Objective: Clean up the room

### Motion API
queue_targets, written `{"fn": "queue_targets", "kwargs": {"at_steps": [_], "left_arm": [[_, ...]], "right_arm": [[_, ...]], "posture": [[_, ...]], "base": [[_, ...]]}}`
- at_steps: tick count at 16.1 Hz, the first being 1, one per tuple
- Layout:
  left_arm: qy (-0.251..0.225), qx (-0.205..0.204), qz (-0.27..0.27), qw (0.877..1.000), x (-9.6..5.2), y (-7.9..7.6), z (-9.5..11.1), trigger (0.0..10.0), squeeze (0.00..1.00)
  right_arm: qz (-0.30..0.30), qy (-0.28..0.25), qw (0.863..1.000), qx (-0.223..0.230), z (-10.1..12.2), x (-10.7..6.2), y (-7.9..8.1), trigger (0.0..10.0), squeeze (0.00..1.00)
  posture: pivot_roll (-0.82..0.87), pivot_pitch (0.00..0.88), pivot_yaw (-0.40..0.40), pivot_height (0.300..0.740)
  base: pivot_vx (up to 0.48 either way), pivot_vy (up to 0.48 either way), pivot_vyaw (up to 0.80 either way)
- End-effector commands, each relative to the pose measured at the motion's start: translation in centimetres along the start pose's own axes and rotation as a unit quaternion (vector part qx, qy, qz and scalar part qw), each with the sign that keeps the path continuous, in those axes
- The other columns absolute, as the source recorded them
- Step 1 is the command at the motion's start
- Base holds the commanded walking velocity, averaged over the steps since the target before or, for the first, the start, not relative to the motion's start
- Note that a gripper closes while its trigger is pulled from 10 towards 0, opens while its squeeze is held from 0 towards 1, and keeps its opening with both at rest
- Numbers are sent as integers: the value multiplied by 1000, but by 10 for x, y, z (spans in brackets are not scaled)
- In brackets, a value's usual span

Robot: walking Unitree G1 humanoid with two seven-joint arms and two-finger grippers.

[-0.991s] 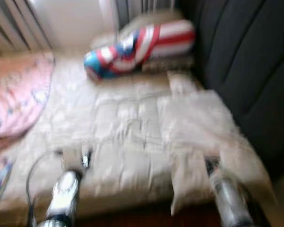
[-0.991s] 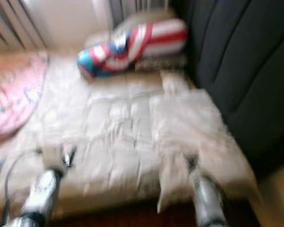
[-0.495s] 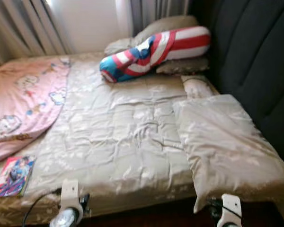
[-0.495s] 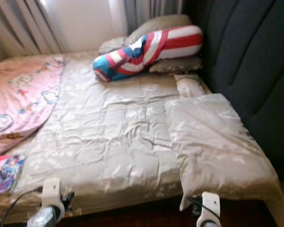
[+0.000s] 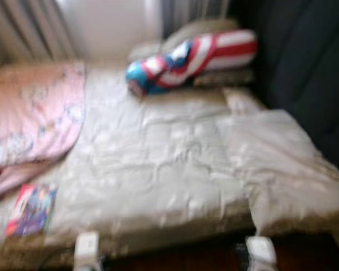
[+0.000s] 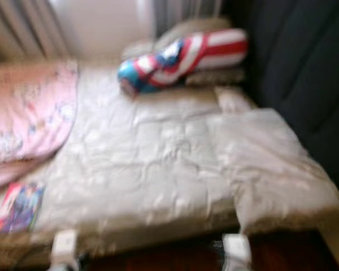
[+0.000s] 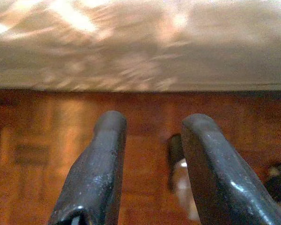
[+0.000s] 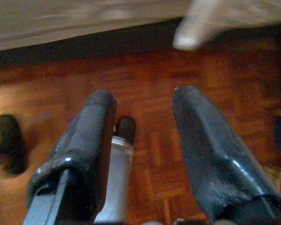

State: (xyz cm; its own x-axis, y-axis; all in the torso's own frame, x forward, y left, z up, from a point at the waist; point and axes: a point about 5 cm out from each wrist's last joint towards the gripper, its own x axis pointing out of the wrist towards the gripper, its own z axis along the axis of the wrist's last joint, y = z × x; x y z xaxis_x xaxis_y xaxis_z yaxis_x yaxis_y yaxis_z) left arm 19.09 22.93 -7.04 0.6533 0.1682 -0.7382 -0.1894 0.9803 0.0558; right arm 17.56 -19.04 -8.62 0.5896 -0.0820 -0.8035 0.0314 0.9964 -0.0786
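Note:
A bed with a beige quilt lies before me, blurred by camera motion. On it lie a beige pillow at the right, a red, white and blue bolster at the far end, a pink blanket at the left and a colourful book near the front left edge. My left gripper is open and empty over the wood floor by the bed's edge. My right gripper is open too, over the same floor.
A dark padded headboard rises along the right side. Curtains and a pale wall stand beyond the bed. The white wrist parts of both arms peek in at the bottom edge. Reddish parquet runs below the bed's front edge.
Both arms have dropped lower, leaving just their white wrist tops at the bottom edge. The camera has shifted a little and blurred again, and the book has come fully into view.

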Motion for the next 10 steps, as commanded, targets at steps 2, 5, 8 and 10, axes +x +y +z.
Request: {"fn": "queue_targets", "kwargs": {"at_steps": [2,5,8,10], "left_arm": [[25,0,2,1000,-3,3,-12,10000,0],[36,0,9,999,-5,12,-17,10000,0],[41,2,8,999,-5,9,-20,10000,0],[41,3,7,999,-5,7,-20,10000,0]], "right_arm": [[0,4,1000,21,-1,0,-6,10000,0],[4,11,1000,15,-4,-1,-4,10000,0],[11,17,1000,13,-7,-1,-2,10000,0],[10,18,1000,14,-9,-2,-2,10000,0]], "posture": [[-19,79,5,740],[-20,82,8,740],[-18,79,15,740],[-17,76,16,740]], "base": [[0,480,0],[0,480,0],[0,480,0],[0,480,0]]}}
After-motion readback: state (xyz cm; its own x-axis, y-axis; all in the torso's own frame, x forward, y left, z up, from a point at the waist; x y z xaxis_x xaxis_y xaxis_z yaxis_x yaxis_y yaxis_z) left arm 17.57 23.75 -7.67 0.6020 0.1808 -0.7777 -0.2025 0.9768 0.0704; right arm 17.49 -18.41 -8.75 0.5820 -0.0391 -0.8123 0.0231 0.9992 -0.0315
